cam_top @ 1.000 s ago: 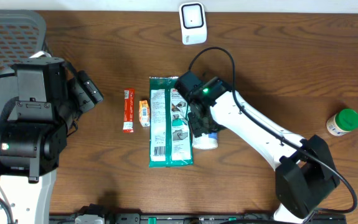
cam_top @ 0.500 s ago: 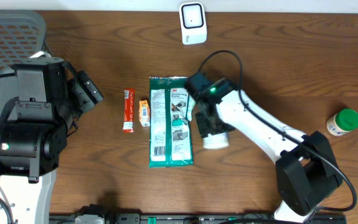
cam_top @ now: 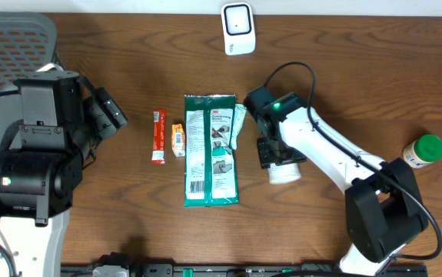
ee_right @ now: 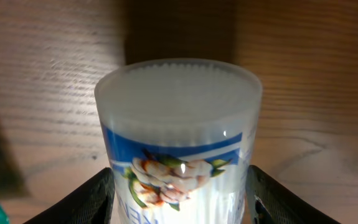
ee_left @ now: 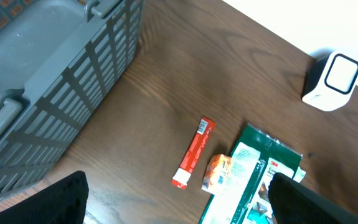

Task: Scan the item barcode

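Gripping the clear round plastic tub of cotton swabs (ee_right: 179, 118) by its sides, my right hand (ee_right: 180, 199) holds it just right of the green work-gloves packet (cam_top: 209, 150). I judge it light, stiff and slick, so mid-wall suits.

The right arm (cam_top: 324, 150) has smooth white shells over its links, black housings at the joints and a chunky black base (cam_top: 378, 223). A green light (cam_top: 277, 105) glows on its wrist block, where a thin black cable (cam_top: 291, 65) loops out. The left arm (cam_top: 36, 146) is mostly boxy black housings, with a small green lamp (cam_top: 5, 181) and a white shell (cam_top: 28, 246) at its near end. The left pincer (ee_left: 185, 198) and right pincer (ee_right: 182, 200) each show 2 matte black fingers (ee_right: 94, 196) with rounded tips.
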Robot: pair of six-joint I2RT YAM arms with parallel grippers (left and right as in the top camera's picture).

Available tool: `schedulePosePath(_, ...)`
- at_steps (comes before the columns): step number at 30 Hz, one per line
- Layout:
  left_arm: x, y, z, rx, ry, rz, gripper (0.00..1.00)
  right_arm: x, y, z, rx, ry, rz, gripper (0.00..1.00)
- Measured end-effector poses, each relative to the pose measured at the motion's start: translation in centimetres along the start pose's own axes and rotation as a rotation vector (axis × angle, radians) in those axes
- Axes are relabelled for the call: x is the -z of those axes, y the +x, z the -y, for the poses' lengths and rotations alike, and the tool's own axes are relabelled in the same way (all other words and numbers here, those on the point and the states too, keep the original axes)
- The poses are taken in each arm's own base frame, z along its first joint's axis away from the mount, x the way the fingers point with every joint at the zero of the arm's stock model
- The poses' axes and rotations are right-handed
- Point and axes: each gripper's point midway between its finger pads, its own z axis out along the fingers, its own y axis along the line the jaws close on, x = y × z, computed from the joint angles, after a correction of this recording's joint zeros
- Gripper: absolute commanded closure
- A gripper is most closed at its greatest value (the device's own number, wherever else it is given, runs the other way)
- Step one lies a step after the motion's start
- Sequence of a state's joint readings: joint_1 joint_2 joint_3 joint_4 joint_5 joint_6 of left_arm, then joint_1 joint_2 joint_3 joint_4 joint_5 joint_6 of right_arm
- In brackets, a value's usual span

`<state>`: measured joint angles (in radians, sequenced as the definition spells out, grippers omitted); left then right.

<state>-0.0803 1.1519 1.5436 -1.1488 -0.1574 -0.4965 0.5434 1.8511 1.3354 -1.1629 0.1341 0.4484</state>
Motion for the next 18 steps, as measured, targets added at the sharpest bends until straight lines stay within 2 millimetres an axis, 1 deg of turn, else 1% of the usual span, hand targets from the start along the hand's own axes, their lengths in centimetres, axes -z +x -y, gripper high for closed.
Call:
schedulePosePath(4,0.0,0.0,0.0,0.000,0.000,0.000,0.10,-0.1,-0.3,1.0,-0.021,0.020,0.003,0.38)
schedulePosePath(8,0.0,0.0,0.0,0.000,0.000,0.000,0.10,-0.2,-0.5,1.7,-0.037,0.033,0.002,0.30)
schedulePosePath(11,0.0,0.0,0.0,0.000,0.000,0.000,0.10,-0.2,-0.5,1.8,-0.042,0.040,0.004,0.27)
schedulePosePath(16,0.0,0.0,0.0,0.000,0.000,0.000,0.10,-0.4,-0.4,2.0,-0.041,0.051,0.003,0.27)
schedulePosePath(18,0.0,0.0,0.0,0.000,0.000,0.000,0.10,-0.6,-0.2,2.1,-0.040,0.059,-0.001,0.29)
